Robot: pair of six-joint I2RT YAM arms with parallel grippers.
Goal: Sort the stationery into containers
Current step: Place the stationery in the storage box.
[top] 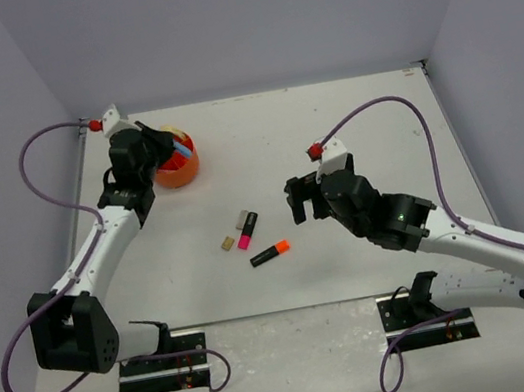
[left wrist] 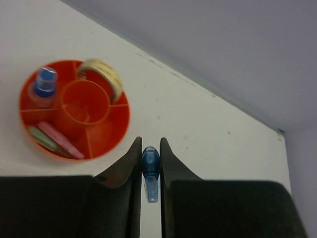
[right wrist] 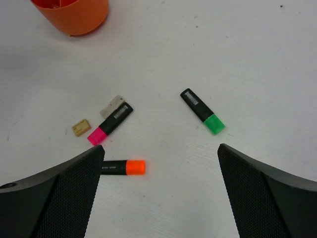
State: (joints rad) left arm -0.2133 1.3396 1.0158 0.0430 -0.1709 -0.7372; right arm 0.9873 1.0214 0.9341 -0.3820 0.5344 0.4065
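The left gripper (left wrist: 150, 144) is clamped on a small blue piece (left wrist: 150, 171), pinched upright between the fingers and held just beside the tub (left wrist: 106, 144), which sits ahead and to one side in the wrist view. The right gripper (right wrist: 161, 148) hangs with its jaws spread wide and nothing in them, above the loose items on the table (right wrist: 257, 49). Three highlighters wait there: the green highlighter (right wrist: 202, 111) lies apart from the rest and nearest the open jaws, the pink highlighter (right wrist: 110, 123) lies farther over, and the orange highlighter (right wrist: 121, 167) is near it. Two tiny blocks lie by the pink one: a tan block (right wrist: 80, 128) and a grey block (right wrist: 111, 105), the grey one touching or nearly touching its barrel. There is one tub, and in its outer compartments sit one blue-capped tube (left wrist: 43, 87), one ring (left wrist: 101, 74), one pink piece (left wrist: 62, 141) and one mint piece (left wrist: 42, 139); its round centre cup looks bare. The highlighters are likely light, stiff and smooth, so they may skid or roll; a pinch across the black barrel near mid-length looks safest. The blocks are low and very light, so the fingers would need to close right at table level across their short sides.
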